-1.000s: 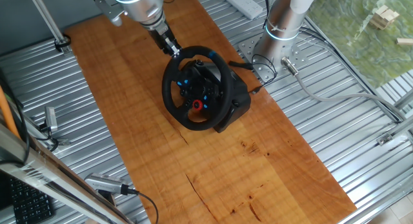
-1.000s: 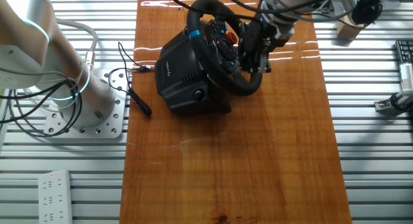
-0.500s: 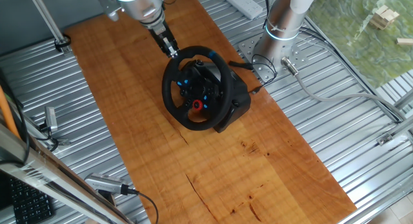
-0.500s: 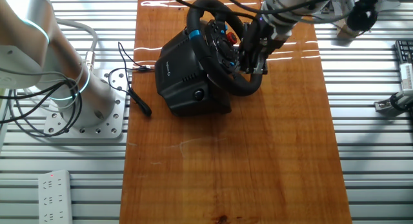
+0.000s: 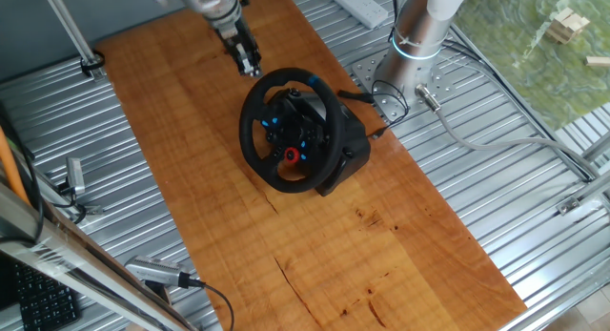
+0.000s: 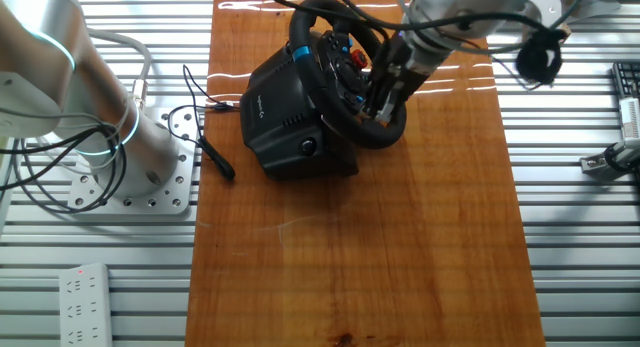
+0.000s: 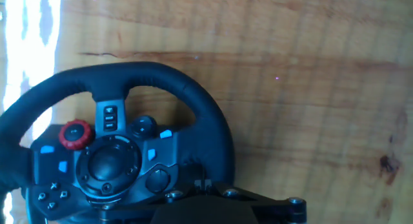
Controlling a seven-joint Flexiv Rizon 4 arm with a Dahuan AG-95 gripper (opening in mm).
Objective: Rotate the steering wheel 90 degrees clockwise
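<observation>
The steering wheel (image 5: 250,131) is black with a thick rim and stands tilted on its black base (image 6: 285,107) on the wooden board. Its hub shows blue-lit buttons and one red round button (image 5: 292,155), low on the hub in that view. My gripper (image 5: 247,63) hangs just off the rim's upper left and touches nothing. In the other fixed view my gripper (image 6: 380,99) lies in front of the rim (image 6: 375,135). In the hand view the rim (image 7: 193,101) and red button (image 7: 76,133) lie ahead, and my gripper (image 7: 201,183) looks shut and empty.
The arm's grey mount (image 5: 419,35) stands on the metal table right of the board. A cable (image 6: 205,147) runs from the wheel's base. A white power strip (image 6: 85,287) lies near a corner. Wood blocks (image 5: 570,24) lie far right.
My gripper has drawn back from the wheel's rim, up and away toward the board's far end. The wheel has not visibly turned.
</observation>
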